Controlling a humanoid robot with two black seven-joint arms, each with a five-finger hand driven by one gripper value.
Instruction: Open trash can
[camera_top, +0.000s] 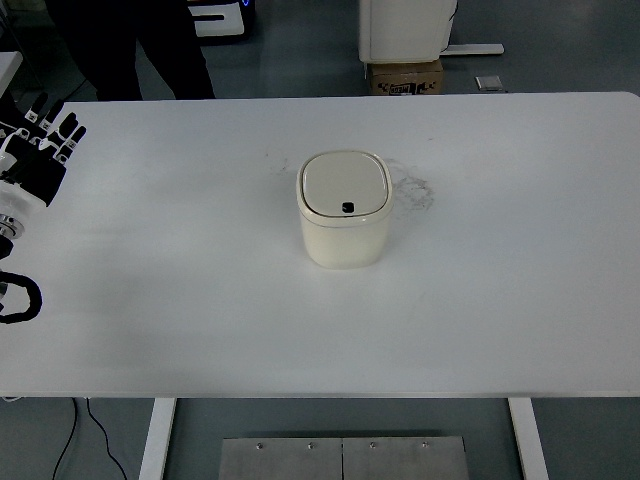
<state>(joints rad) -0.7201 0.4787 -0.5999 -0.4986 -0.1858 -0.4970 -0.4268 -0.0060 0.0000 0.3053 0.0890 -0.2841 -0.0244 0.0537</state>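
Observation:
A small cream trash can (344, 210) with rounded corners stands upright near the middle of the white table (200, 300). Its flat lid (344, 186) lies shut, with a small dark button near the lid's front edge. My left hand (38, 140), black and white, hovers at the table's far left edge, well away from the can. Its fingers (58, 124) are spread and hold nothing. The right arm does not show.
A person in dark trousers (140, 45) stands behind the table at the back left. A cardboard box (405, 76) and a white cabinet sit on the floor beyond the far edge. Faint dark scuffs (415, 188) mark the tabletop right of the can.

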